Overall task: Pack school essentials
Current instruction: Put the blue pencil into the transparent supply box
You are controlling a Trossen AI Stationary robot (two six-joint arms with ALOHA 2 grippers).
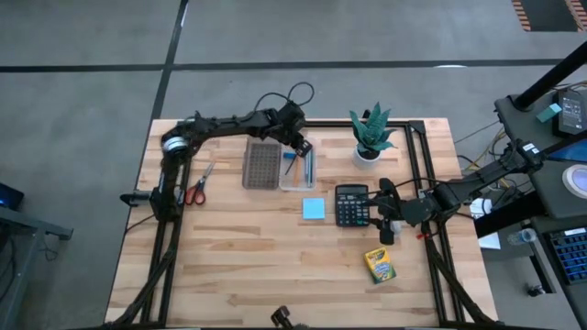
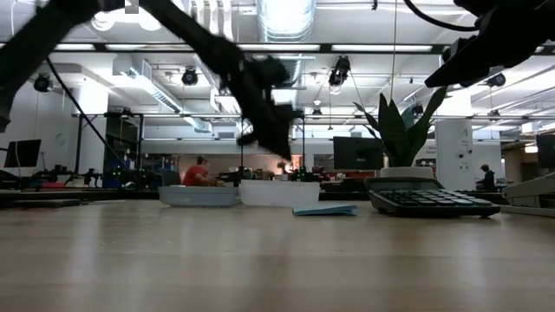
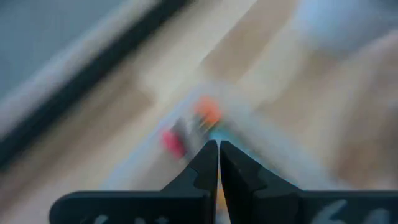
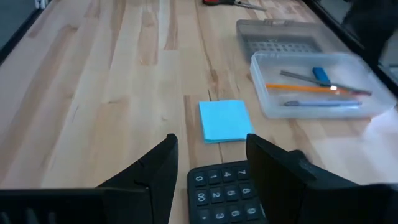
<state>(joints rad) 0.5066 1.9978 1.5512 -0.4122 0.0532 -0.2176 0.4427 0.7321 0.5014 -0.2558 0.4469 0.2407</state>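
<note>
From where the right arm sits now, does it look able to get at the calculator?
Probably yes. The right gripper hangs open just beside the calculator, whose keys lie between its fingers in the right wrist view, with nothing lying on them. The sticky pad lies apart, beyond it.

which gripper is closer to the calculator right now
Right. The right gripper hovers at the calculator, just off its edge; the left gripper is farther off, over the clear tray.

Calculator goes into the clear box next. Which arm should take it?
Probably right. The right gripper is open and hovers directly at the calculator, which shows between its fingers. The left gripper is shut, over the clear box, farther away.
</note>
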